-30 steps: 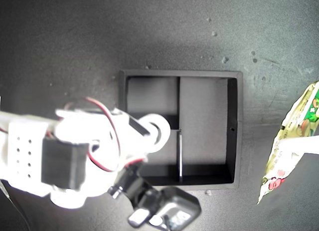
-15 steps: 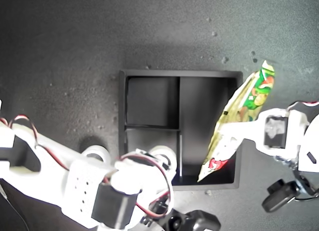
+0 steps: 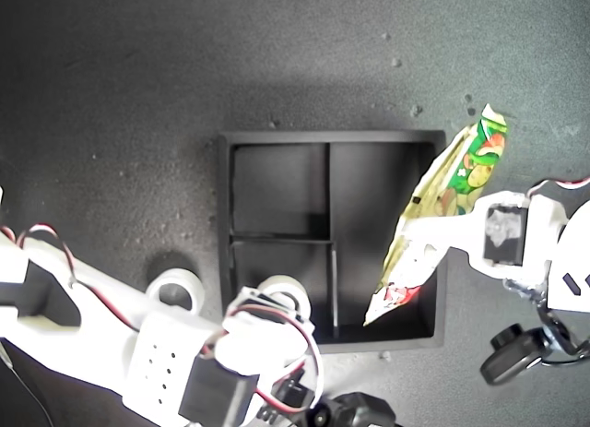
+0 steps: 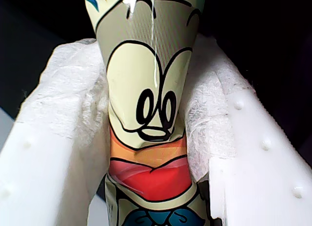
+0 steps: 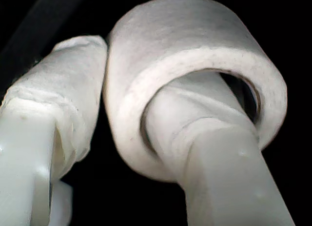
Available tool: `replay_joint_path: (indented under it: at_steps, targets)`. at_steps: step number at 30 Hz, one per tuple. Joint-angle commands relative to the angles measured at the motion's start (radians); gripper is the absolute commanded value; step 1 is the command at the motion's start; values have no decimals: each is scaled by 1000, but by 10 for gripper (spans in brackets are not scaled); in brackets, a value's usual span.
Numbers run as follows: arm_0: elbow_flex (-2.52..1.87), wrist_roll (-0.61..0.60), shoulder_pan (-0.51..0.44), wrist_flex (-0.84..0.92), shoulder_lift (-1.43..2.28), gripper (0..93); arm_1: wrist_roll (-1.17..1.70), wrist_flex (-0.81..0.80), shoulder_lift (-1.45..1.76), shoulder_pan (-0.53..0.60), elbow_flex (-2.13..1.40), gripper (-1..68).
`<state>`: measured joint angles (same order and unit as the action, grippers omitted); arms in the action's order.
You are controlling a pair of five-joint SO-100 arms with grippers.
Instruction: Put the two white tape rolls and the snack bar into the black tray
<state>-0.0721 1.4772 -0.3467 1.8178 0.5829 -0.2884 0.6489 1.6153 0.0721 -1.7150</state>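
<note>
The black tray [image 3: 225, 261] lies in the middle of the exterior view. The snack bar [image 3: 433, 201] hangs slanted over the tray's long compartment on the exterior view's right; its upper end passes the tray's far corner. My first gripper [image 3: 435, 239] is shut on it, and the padded fingers [image 4: 73, 113] squeeze the snack bar [image 4: 148, 104]. One white tape roll [image 3: 282, 290] is over the small compartment at the tray's lower edge. My second gripper [image 5: 122, 109] is shut on this tape roll [image 5: 185, 35], one finger through its hole. The other tape roll [image 3: 175, 289] lies on the table, just outside the tray on the exterior view's left.
The dark grey table [image 3: 138, 95] carries small crumbs around the tray. The second arm's white body [image 3: 166, 353] fills the exterior view's lower left, and the first arm's body [image 3: 544, 261] stands at that view's right edge.
The first gripper brought the snack bar from the exterior view's right edge to above the tray. The second arm drew back toward that view's bottom with its roll, uncovering the roll on the table.
</note>
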Motion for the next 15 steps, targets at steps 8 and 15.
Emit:
replay_joint_path:
  at_steps: [8,15]
  targets:
    - [-156,21,2,20,161,129,-11,3,-18,17,64,-4]
    - [-356,-6,35,20,405,121,-11,31,-110,52,163,-4]
